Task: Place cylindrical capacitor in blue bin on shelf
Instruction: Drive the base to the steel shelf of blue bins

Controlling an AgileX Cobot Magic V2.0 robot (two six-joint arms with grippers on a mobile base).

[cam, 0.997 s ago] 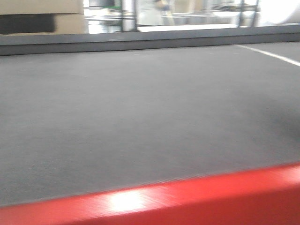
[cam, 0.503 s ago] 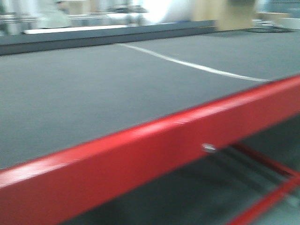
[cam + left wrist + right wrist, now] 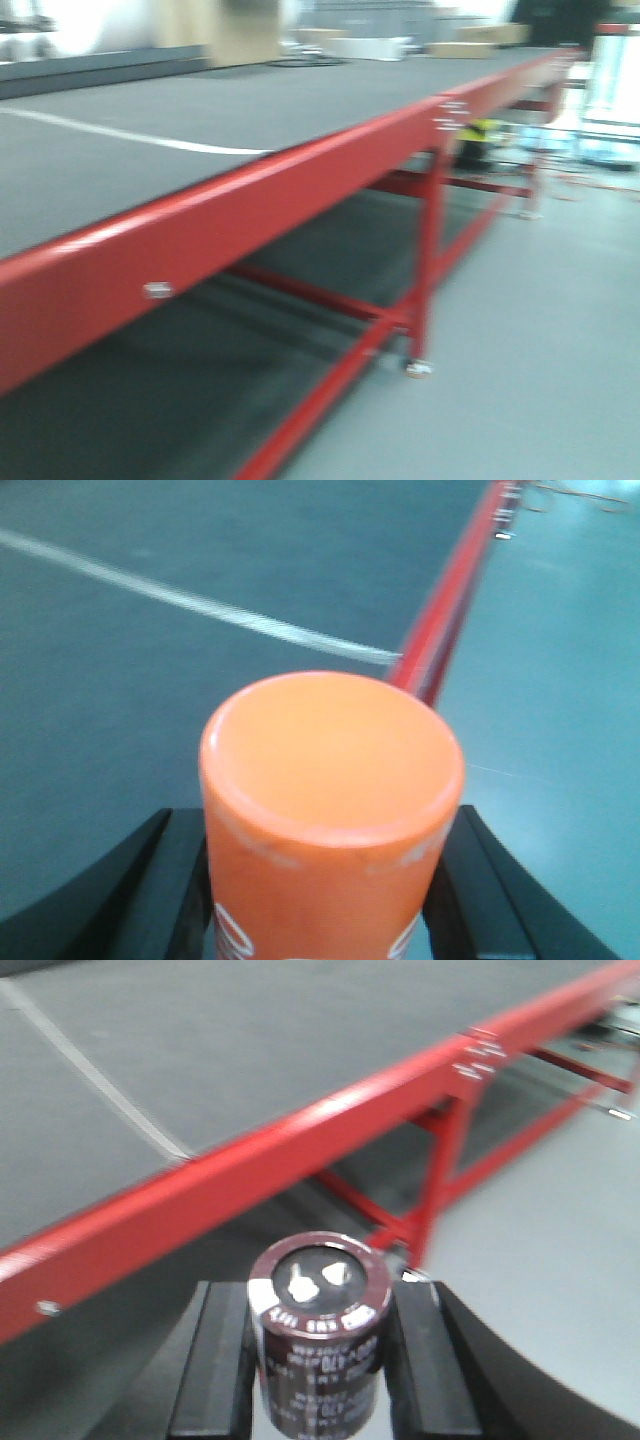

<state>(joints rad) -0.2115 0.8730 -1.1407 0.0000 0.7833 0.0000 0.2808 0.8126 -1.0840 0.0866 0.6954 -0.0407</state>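
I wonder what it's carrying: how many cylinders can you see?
2. An orange cylinder is held in the left gripper; a dark capacitor is held in the right gripper. Others may lie out of view.

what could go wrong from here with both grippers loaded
The capacitor stands upright in the right gripper, gripped only by its sides, so a jolt could make it slip.
The red table frame runs close by, and either arm might clip it.
No shelf or blue bin is in view, and the left gripper holds an orange cylinder, so a mix-up is possible.
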